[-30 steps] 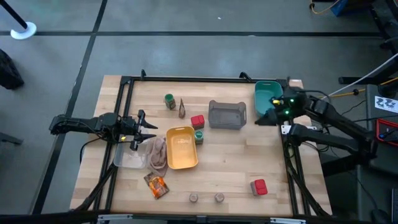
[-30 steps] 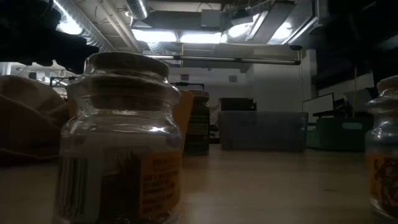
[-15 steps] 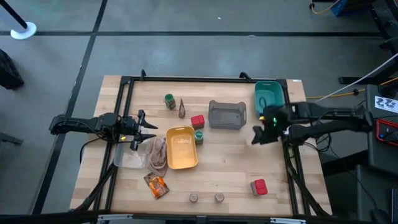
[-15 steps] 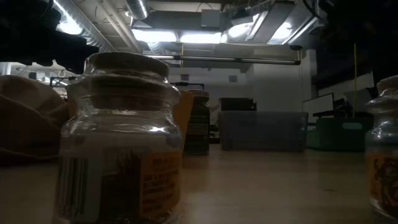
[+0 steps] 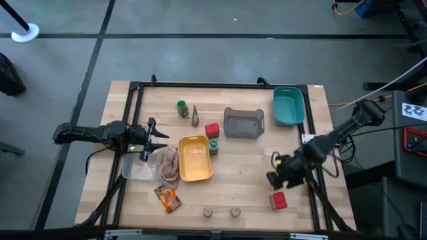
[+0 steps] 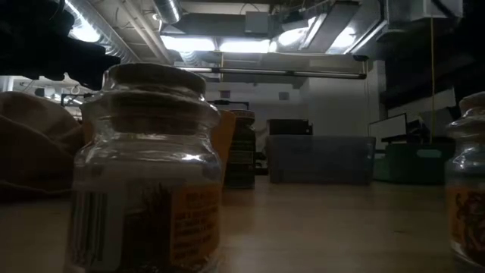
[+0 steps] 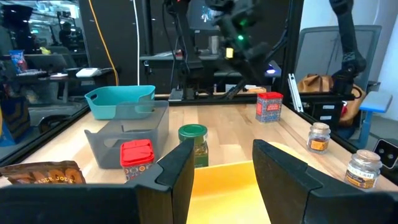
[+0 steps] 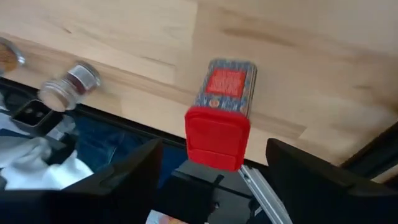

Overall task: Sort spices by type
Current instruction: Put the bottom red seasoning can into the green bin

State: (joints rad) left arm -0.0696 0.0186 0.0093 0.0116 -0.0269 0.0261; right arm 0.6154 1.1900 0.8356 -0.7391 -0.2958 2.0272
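Observation:
My right gripper (image 5: 275, 177) hangs open above a red block (image 5: 277, 200) lying near the table's near right corner. In the right wrist view the block (image 8: 221, 118) shows between the two open fingers, which do not touch it. My left gripper (image 5: 159, 141) waits open at the table's left side, by the yellow tray (image 5: 194, 159). A second red block (image 5: 212, 130), two green-lidded jars (image 5: 181, 107) (image 5: 213, 146), a dark sachet (image 5: 195, 116), an orange-brown sachet (image 5: 167, 198) and two tiny round jars (image 5: 208, 212) (image 5: 235, 211) rest on the table.
A grey tray (image 5: 243, 123) sits mid-table and a teal tray (image 5: 288, 105) at the far right corner. A clear tray (image 5: 139, 168) and a beige cloth (image 5: 169, 163) lie left of the yellow tray. The near table edge runs in front of the red block.
My right gripper has swung from beside the teal tray at the far right toward the table's near edge and now stands over the red block near the near right corner. Nothing on the table has moved.

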